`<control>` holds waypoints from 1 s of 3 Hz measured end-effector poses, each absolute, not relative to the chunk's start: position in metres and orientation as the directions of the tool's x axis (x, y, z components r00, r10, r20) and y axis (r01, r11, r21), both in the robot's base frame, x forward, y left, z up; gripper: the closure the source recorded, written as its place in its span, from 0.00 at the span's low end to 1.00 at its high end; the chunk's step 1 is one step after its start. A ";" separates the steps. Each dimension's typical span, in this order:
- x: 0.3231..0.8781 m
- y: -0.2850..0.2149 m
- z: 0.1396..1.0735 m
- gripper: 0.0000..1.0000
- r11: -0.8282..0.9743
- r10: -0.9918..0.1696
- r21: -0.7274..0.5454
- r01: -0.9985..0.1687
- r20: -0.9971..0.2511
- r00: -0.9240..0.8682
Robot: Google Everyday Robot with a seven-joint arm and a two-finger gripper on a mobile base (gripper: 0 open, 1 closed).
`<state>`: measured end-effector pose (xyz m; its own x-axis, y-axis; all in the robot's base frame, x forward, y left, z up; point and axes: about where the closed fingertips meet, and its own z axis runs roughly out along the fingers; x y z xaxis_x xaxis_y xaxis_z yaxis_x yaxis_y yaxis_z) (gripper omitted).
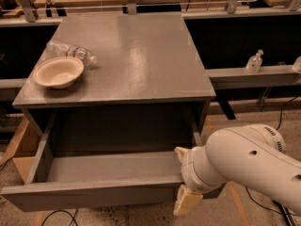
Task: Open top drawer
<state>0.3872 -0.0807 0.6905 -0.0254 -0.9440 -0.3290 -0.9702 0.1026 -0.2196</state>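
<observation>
The top drawer (108, 169) of the grey cabinet (136, 55) stands pulled far out, and its grey box interior shows nothing in it. Its flat front panel (94, 193) is nearest the camera. My gripper (184, 177) is at the right end of that front panel, at the end of my white arm (244, 164). Its beige fingers (187, 202) are spread, one just inside the drawer above the panel's edge and one outside, below and in front of it. The lower drawers are hidden behind the open one.
A cream bowl (58, 72) and a clear plastic bottle (70, 51) lie on the cabinet top at the left. A wooden crate (21, 149) stands left of the drawer. A sanitizer bottle (254, 61) is on a shelf to the right. Cables run on the floor.
</observation>
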 end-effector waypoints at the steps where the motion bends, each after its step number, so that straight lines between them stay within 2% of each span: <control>1: 0.391 -0.089 0.698 0.00 0.112 -0.946 -0.244 -0.963 -0.323 -0.028; 3: 0.416 -0.174 0.754 0.00 0.202 -0.951 -0.315 -0.927 -0.291 -0.108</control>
